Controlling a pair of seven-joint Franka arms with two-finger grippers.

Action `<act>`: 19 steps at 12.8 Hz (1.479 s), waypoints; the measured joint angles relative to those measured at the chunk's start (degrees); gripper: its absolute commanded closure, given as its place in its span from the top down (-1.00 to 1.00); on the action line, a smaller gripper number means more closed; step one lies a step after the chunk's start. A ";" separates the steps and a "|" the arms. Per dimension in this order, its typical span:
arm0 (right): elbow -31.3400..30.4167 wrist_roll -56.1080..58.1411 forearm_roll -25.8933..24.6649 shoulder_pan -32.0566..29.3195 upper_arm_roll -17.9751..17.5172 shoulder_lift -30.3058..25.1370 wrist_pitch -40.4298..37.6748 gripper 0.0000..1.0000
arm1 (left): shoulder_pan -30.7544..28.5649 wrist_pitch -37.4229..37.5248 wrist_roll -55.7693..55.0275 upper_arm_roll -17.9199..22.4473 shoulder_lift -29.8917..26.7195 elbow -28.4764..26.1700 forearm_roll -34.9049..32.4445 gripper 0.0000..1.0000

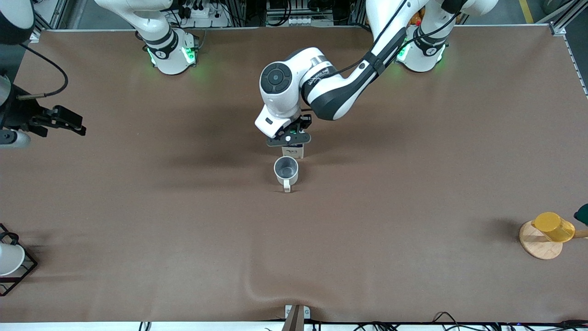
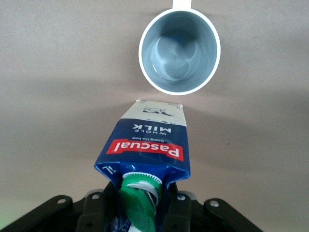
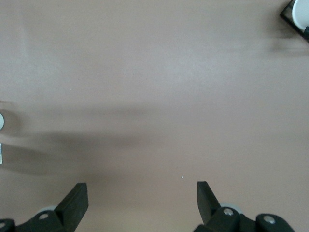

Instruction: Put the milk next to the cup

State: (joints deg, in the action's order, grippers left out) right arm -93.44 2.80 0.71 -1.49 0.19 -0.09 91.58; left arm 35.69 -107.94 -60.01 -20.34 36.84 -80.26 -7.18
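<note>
Front view: two arms stand at one brown tabletop (image 1: pixel 138 207). The left arm reaches to the middle of the tabletop; the left gripper (image 1: pixel 290 140) sits on top of one milk carton (image 1: pixel 294 151), of which only the whitish lower part shows beneath it. One grey cup (image 1: pixel 286 170) stands just beside the carton, nearer to the camera, upright, its single handle pointing toward the camera. The two look very close; whether they touch cannot be told here. The right gripper (image 1: pixel 69 120) waits above the right arm's end of the tabletop. One yellow cup (image 1: pixel 553 226) hangs on one round-based wooden mug stand at the left arm's end. One white cup (image 1: pixel 9 258) in one black wire frame (image 1: pixel 23 271) sits at the right arm's end.

Left wrist view: the left gripper's two fingers (image 2: pixel 178 212) are closed on the carton's top, by its green cap (image 2: pixel 140 200). The carton's blue body carries one red label band. A strip of bare tabletop separates its base from the cup.

Right wrist view: the right gripper's two fingers (image 3: pixel 77 200) stand wide apart and hold nothing, over bare tabletop. A corner of the wire frame shows at the picture's edge.
</note>
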 measured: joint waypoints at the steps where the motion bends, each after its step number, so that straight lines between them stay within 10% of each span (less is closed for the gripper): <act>1: 0.29 0.00 -0.07 -0.06 0.04 -0.17 -0.10 1.00 | -0.01 -0.04 -0.76 0.09 0.03 0.12 0.00 1.00; 9: 4.46 -0.29 -1.86 -0.38 -0.65 -0.19 -5.08 1.00 | -6.29 3.57 -4.65 0.27 -7.74 5.47 0.75 1.00; 13: 4.78 -0.28 -1.86 -0.50 -0.62 -0.18 -7.11 1.00 | -18.62 9.38 4.87 0.59 -18.44 5.01 1.13 1.00; 19: 6.04 0.97 -1.82 -0.51 -0.72 -0.18 -7.81 1.00 | -30.08 14.48 24.82 0.87 -19.93 4.46 1.18 1.00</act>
State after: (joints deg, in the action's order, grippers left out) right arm -87.40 3.77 -1.10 -2.00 -0.53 -0.27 83.77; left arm 5.60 -93.46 -35.19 -19.47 16.92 -75.80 -5.99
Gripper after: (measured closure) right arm 0.000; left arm 0.000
